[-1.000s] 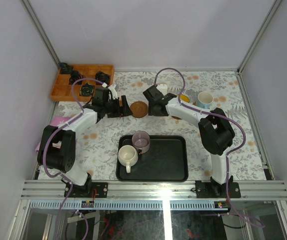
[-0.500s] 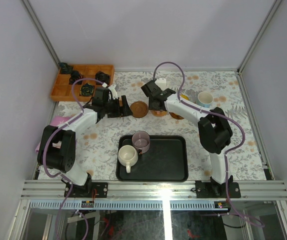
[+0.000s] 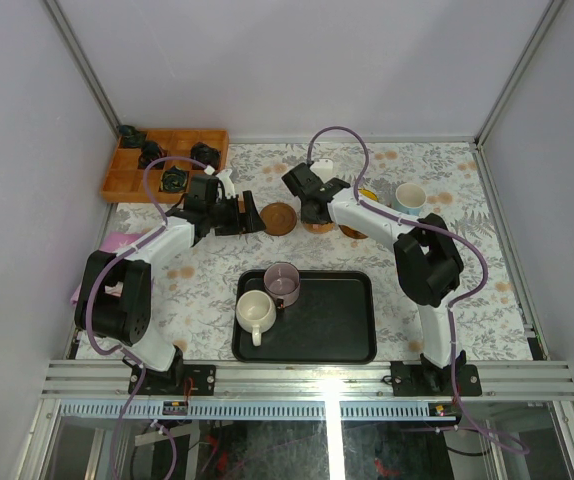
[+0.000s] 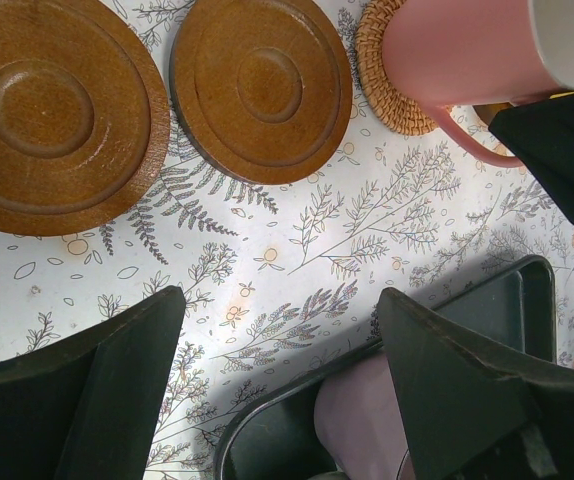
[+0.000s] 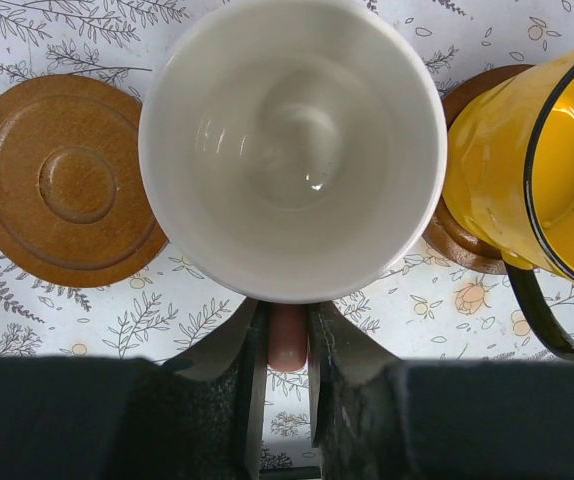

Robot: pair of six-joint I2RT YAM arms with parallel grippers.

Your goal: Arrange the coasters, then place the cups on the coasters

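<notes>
1. Two jaws of our right gripper point(image 5: 287, 345) pinch the handle of the pink cup point(image 5: 292, 150). The cup stands straight ahead on a woven coaster point(image 4: 392, 95), handle pointing back.
2. A bare coaster point(image 5: 62, 185) lies just beside, towards the left arm; the yellow cup point(image 5: 512, 170) crowds the other side.
3. Our left gripper point(image 4: 277, 385) hangs spread, holding nothing.

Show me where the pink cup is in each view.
Left wrist: pink cup, top right.
Right wrist: centre, seen from above.
Top external: mostly hidden under the right gripper.
Landmark: the wooden coaster just left of it in all three.
</notes>
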